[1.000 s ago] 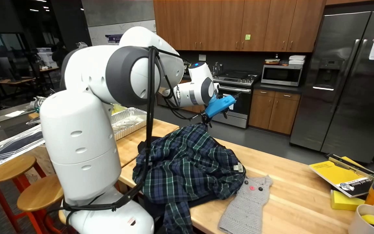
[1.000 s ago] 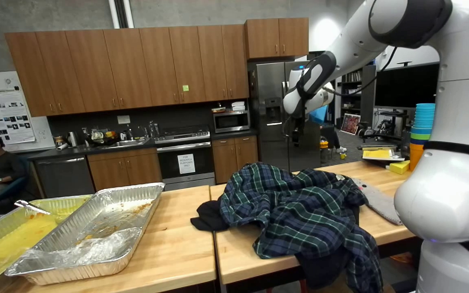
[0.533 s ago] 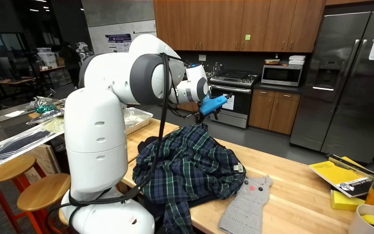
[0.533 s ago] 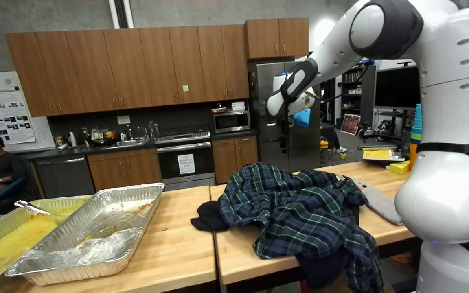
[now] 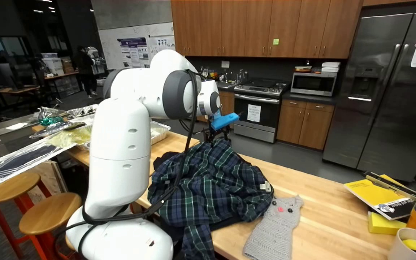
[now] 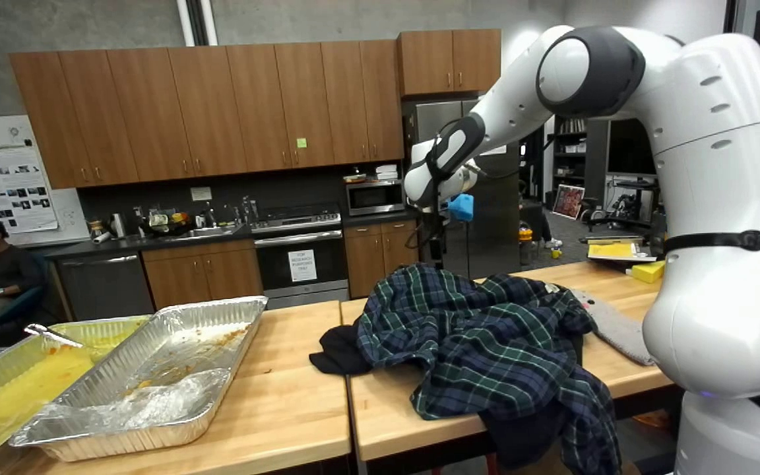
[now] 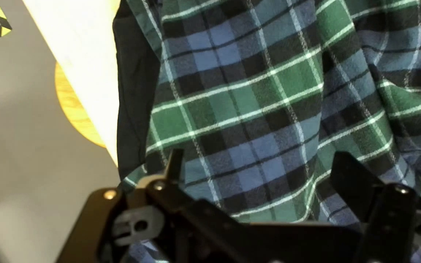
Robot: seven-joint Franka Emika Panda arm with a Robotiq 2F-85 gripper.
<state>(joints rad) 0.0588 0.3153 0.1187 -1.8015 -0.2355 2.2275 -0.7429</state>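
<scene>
A shallow pinch seems the likeliest trouble: the gripper (image 7: 260, 160) — fingers (image 7: 347, 173) spread well apart, holding nothing — is poised over loose folds of the plaid flannel shirt (image 7: 239, 102), which could slip from a shallow bite. Whether it touches the cloth I cannot tell. The heap might also slide, since a sleeve (image 5: 198, 240) hangs past the edge of the butcher-block table (image 5: 330, 206) at six o'clock in an exterior view. The shirt lies rumpled on that table, navy and green under thin white lines, with black cloth (image 7: 135, 95) showing at nine o'clock in the wrist view.
</scene>
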